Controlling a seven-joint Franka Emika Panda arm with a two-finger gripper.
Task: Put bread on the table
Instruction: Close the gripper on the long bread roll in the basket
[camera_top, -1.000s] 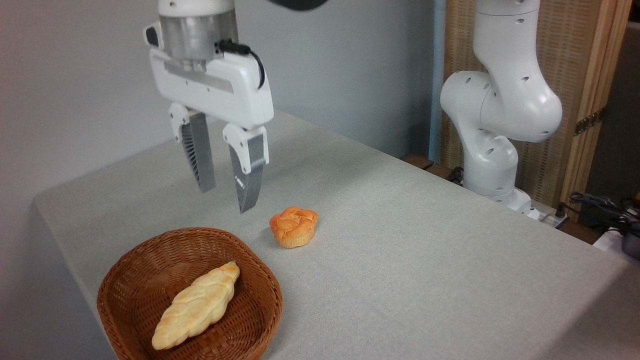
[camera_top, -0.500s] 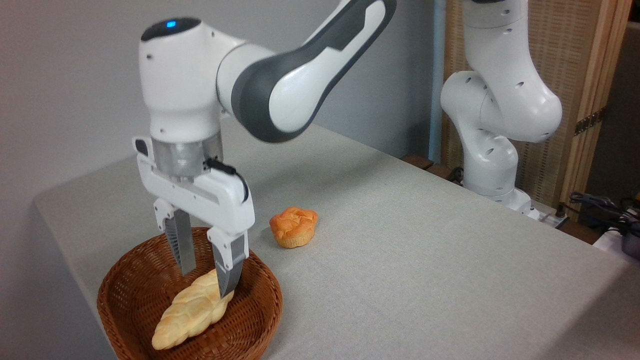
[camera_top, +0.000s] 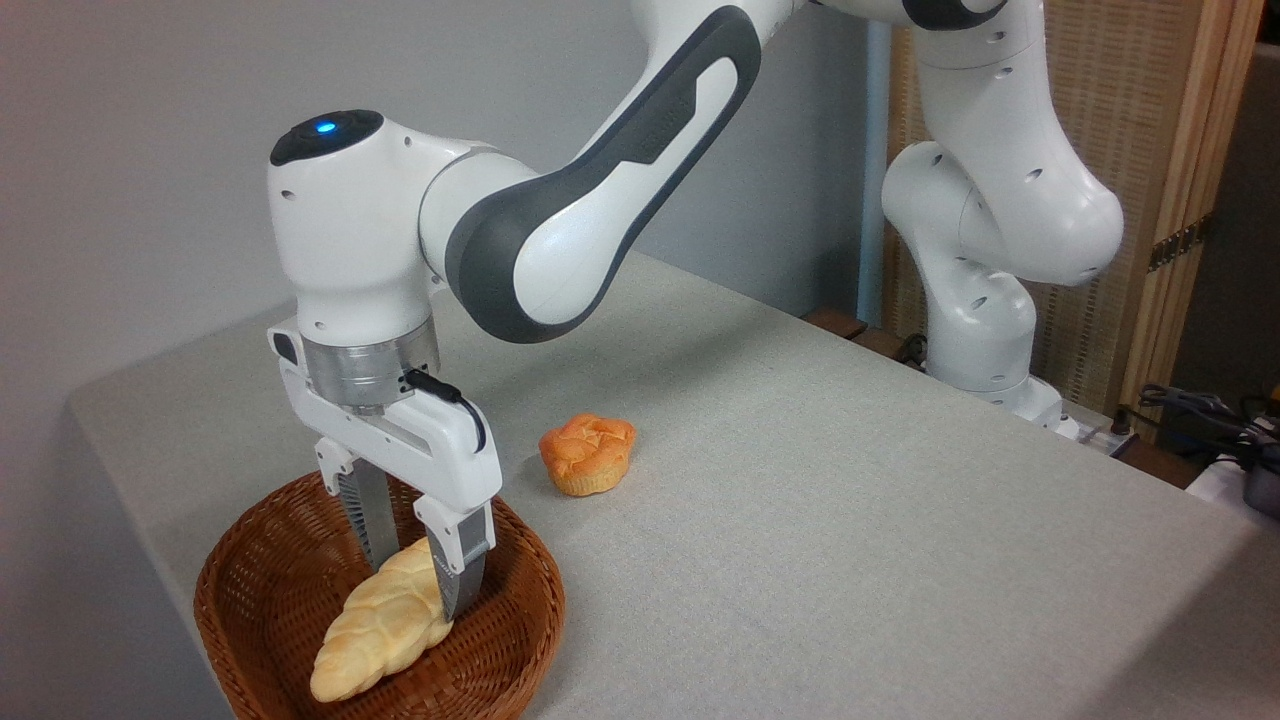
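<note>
1. Bread (camera_top: 375, 630) in wicker basket (camera_top: 250, 590), lower left of worktop (camera_top: 850, 520), lying diagonal: low end toward front-left, high end toward back-right.
2. Claw (camera_top: 415, 565) down inside basket, pointing straight down, straddling upper-right end of loaf.
3. Left finger (camera_top: 365, 510) behind the loaf, near finger (camera_top: 460, 565) in front of it on the right flank; loaf end sits between them.
4. Fingers fully open, astride the loaf; not yet closed onto the bread. Far finger partly hidden by loaf.
5. Loaf's lower end rests on basket floor; upper end at finger level, looks slightly raised. Cannot tell if fully clear of the weave there.
6. Most of loaf sticks out below-left of claw, ungripped.
7. Basket near front-left worktop edge, rim just under claw body.
8. Small round orange bun (camera_top: 588, 455) on bare worktop, right of and behind basket, apart from it, upright, untouched.
9. Arm wrist (camera_top: 350, 230) right above basket, blue light on top; forearm runs up-right out of frame.
10. Arm base (camera_top: 990, 300) at far right worktop edge, well apart from basket.
11. Cables (camera_top: 1215, 415) at right edge, off worktop.
12. Bread not yet on worktop.
</note>
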